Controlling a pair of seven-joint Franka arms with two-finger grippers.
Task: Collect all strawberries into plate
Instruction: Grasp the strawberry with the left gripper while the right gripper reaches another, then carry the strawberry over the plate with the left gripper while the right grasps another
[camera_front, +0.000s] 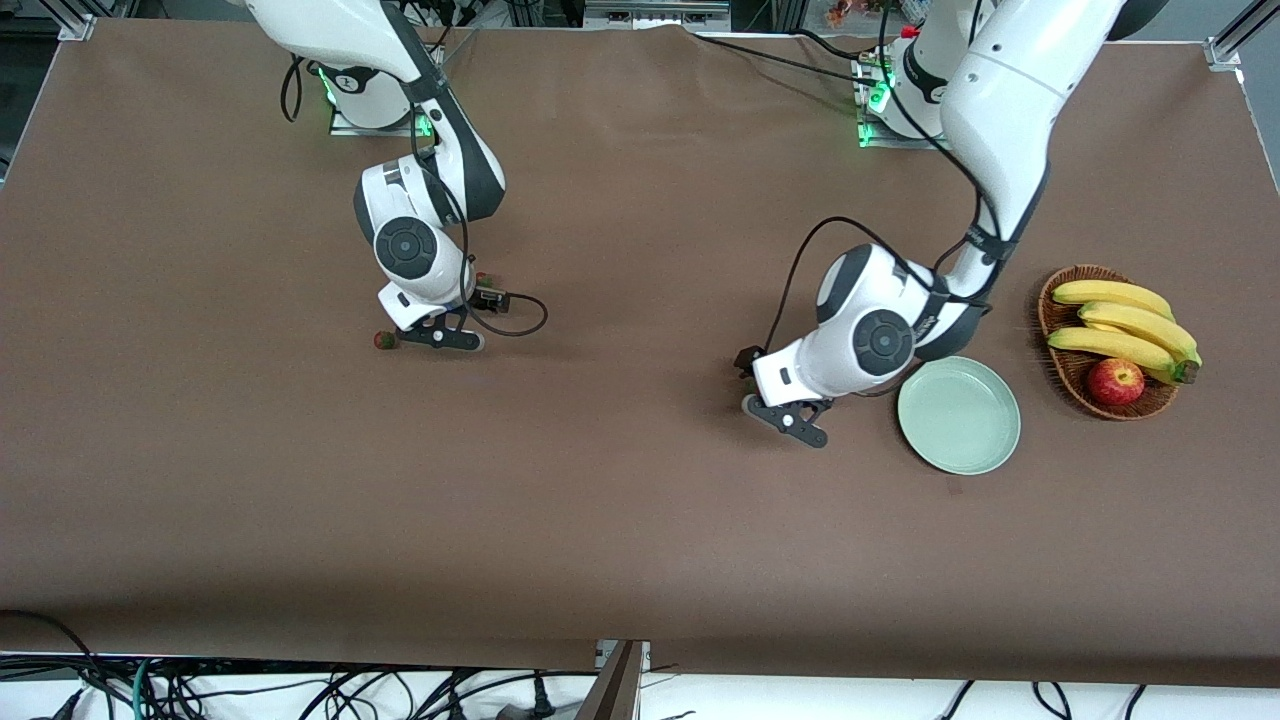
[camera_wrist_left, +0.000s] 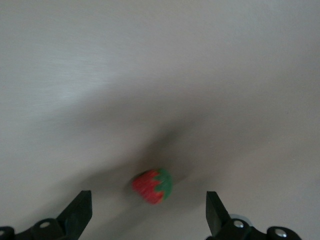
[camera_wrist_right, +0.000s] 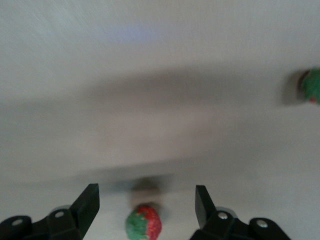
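My right gripper (camera_front: 440, 336) hangs open just over the table near the right arm's end. In the right wrist view a strawberry (camera_wrist_right: 144, 223) lies on the cloth between its open fingers (camera_wrist_right: 89, 202), and a second strawberry (camera_wrist_right: 312, 85) shows at the view's edge. The front view shows one strawberry (camera_front: 383, 340) beside this gripper and another (camera_front: 483, 279) close to its wrist. My left gripper (camera_front: 785, 420) is open and low beside the mint-green plate (camera_front: 960, 415), which holds nothing. In the left wrist view a strawberry (camera_wrist_left: 152, 186) lies just ahead of its open fingers (camera_wrist_left: 80, 210).
A brown wicker basket (camera_front: 1060, 372) with bananas (camera_front: 1125, 325) and a red apple (camera_front: 1115, 381) stands beside the plate toward the left arm's end. Brown cloth covers the table. A cable loops from the right wrist (camera_front: 525, 315).
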